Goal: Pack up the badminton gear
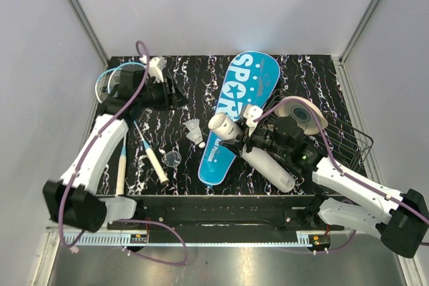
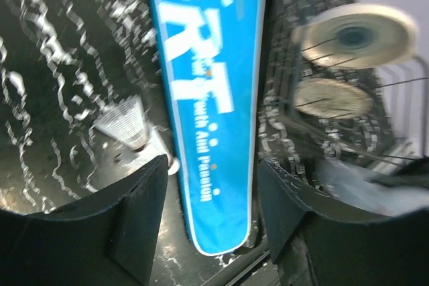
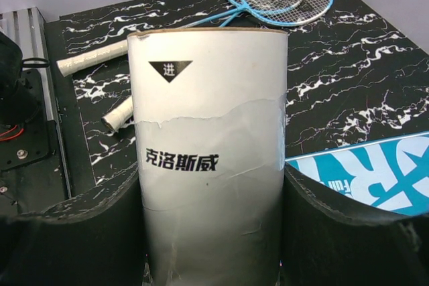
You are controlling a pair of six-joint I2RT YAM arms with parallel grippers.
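Tube (image 3: 208, 165), long and white, is clamped between the right fingers (image 3: 348, 232), its upper end over the blue cover (image 1: 238, 112) on the table (image 1: 315, 78). The left fingers (image 2: 134, 219) stand apart and hold nothing, near the heads of the two rackets (image 1: 110, 80). One shuttlecock (image 1: 194, 132) lies left of the cover.

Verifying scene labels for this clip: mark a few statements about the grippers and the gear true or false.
1. The right gripper grips the tube. True.
2. The left gripper holds a racket. False: its jaws are open and empty.
3. The shuttlecock lies on the cover. False: it sits on the table beside the cover.
4. Both rackets lie outside the cover. True.
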